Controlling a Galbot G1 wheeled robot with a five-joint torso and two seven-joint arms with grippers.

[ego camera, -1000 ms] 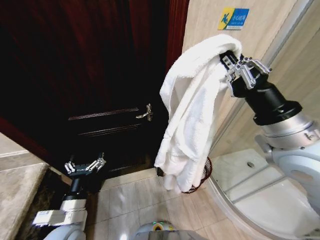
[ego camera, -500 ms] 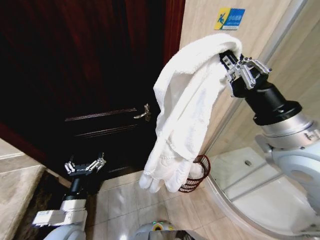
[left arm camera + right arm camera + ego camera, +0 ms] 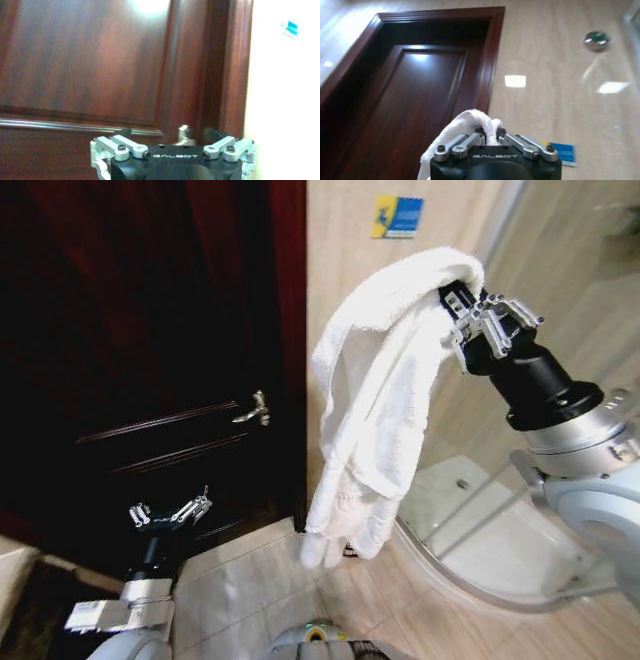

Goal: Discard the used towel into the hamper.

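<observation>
Hanging from the right pincer (image 3: 462, 308) is the white towel (image 3: 375, 405), which is draping down in long folds in front of the beige wall (image 3: 350, 270) and the dark wooden door (image 3: 130, 330), its lower end dangling above the tiled floor (image 3: 250, 580). The right pincer is raised high on the right side of the head view, its fingers (image 3: 468, 142) closing tightly on a bunched ridge of the cloth (the right wrist view is showing that pinch clearly, with the towel (image 3: 460, 127) poking up between the two fingers). The hamper is being hidden behind the lower part of the towel, so its place cannot be told with any certainty.

The left pincer (image 3: 169, 512) is sitting low on the left of the head view, well above the floor and facing the door, its fingers (image 3: 120, 144) spreading wide with nothing between them. The door handle (image 3: 252, 410) is standing above and to the right of it, well apart. A small blue and yellow sign (image 3: 396, 216) is sitting on the wall above the towel. To the right, a curved glass shower enclosure (image 3: 480, 560) is meeting the floor just beside the towel's hanging end.
</observation>
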